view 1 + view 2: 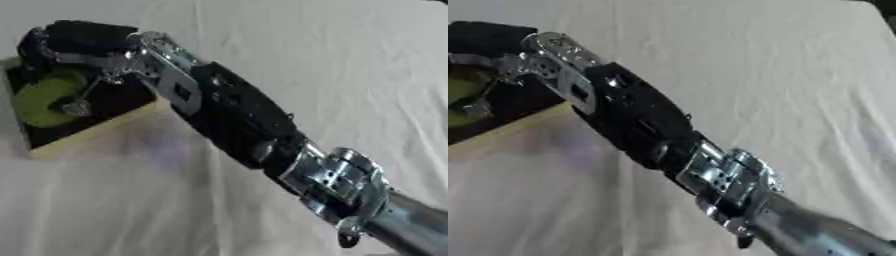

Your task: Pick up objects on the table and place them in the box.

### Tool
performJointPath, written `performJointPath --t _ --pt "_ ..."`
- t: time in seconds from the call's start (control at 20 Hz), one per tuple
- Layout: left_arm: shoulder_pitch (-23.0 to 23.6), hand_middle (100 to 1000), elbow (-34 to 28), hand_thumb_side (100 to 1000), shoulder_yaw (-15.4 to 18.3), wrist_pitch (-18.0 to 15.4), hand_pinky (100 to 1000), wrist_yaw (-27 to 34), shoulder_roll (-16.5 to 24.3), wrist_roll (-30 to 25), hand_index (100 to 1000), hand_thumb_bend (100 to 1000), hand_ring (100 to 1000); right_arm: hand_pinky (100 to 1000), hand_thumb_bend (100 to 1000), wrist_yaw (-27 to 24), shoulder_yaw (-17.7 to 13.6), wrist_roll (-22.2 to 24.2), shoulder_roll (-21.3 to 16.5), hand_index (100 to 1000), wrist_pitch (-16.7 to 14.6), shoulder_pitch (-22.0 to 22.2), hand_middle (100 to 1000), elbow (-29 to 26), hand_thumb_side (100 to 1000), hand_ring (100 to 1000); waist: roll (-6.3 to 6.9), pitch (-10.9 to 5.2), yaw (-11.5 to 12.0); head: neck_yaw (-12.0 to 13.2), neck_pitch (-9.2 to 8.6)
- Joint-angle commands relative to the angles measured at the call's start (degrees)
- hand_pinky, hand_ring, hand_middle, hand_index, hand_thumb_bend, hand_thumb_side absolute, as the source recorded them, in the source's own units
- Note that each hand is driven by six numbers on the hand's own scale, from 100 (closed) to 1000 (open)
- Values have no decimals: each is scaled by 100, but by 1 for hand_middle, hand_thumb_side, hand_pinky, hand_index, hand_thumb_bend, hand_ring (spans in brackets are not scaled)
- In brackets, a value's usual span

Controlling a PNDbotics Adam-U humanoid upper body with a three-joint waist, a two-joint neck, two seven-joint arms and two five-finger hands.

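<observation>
Left eye view shows the box, dark-lined with a yellow rim, at the far left of the white-clothed surface. A yellow-green disc-like object sits inside it. The right hand hangs over the box, its arm stretching in from the lower right. Whether its fingers are open or curled, I cannot tell. If anything is still held, it is best released low and centred, then the hand lifted straight up, clear of the rim.
</observation>
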Motion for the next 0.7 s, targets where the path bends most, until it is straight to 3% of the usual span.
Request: performJointPath --t 0.05,0.15,0.25,0.5,0.7 --pt "-53 606 -86 492 12 24 765 26 62 -10 723 231 721 743 218 248 -73 -47 11 727 -12 -92 709 18 100 725 43 -129 0 -6 -60" --pt "-30 606 -86 491 16 34 765 21 70 -5 723 231 721 785 348 284 -83 -9 -40 807 28 -112 783 -81 100 789 44 -143 -26 19 -46" --pt "6 606 -86 491 24 44 764 13 84 6 723 231 721 799 394 248 -80 -28 -129 834 84 -136 808 -291 100 814 52 -167 -69 52 -31" --pt "144 606 -86 485 64 54 764 -28 153 50 723 234 720 800 351 -442 -149 -137 -661 836 363 -154 803 -1165 100 811 93 -274 -229 172 50" --pt "355 606 -86 495 119 89 763 -75 230 137 723 227 721 803 288 -1605 -428 -276 -1590 840 914 -13 801 -2257 100 808 118 -380 -406 424 125"
